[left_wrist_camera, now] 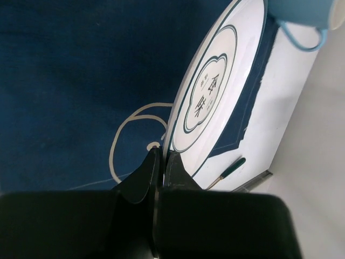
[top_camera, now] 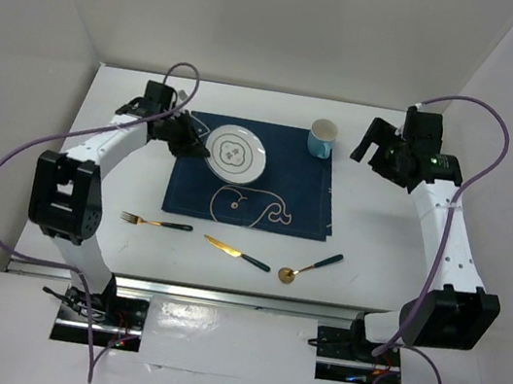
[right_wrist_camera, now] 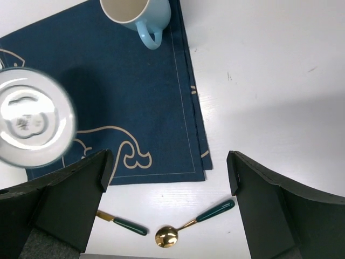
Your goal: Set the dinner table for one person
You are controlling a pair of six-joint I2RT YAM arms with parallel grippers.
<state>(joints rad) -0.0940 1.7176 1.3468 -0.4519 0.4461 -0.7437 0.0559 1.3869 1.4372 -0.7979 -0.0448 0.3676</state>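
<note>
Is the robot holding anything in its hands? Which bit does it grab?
Yes. The left hand is pinching the plate by its thin outer rim. The right hand is open and holds nothing.

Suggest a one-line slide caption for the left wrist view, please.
Left gripper pinching the rim of the white plate over the navy whale placemat, blue mug beyond.

A: What is the dinner table (top_camera: 370,221) like?
B: It is a large, flat, white rectangular tabletop. It lies level and fills the middle of the top view.
A: And its edges?
B: A metal rail (top_camera: 239,298) runs along the 6 o'clock edge.
</note>
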